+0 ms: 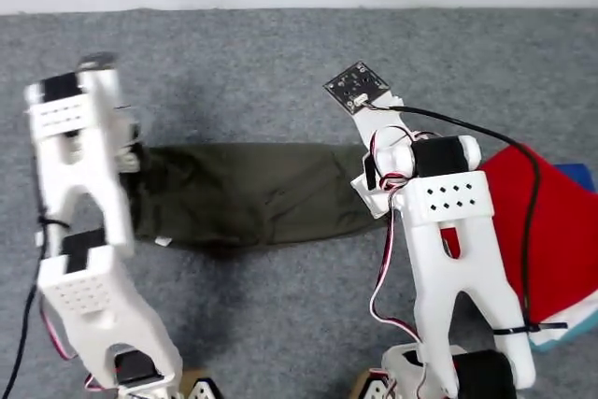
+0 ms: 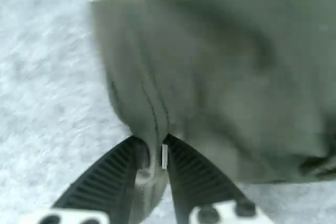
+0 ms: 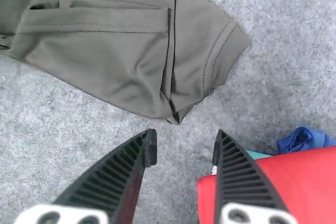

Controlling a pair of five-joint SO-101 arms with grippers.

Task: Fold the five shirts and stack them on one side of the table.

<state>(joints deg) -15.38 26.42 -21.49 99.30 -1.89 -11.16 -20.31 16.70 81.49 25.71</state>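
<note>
The grey table has the olive shirt stretched across the middle, already folded lengthwise into a long strip. The stack sits over at the right edge, red on top with a blue shirt poking out from under it. So that's pretty clearly the side they're piling on.

The left gripper is pinched tight on a bunched bit of the olive shirt's left end. My guess is that's so it can carry that end across for the next fold. The right gripper hangs between the shirt's other end and the stack, just off the sleeve cuff. Its jaws are fairly wide with nothing in them, probably lined up to grab or pin that side.
</note>
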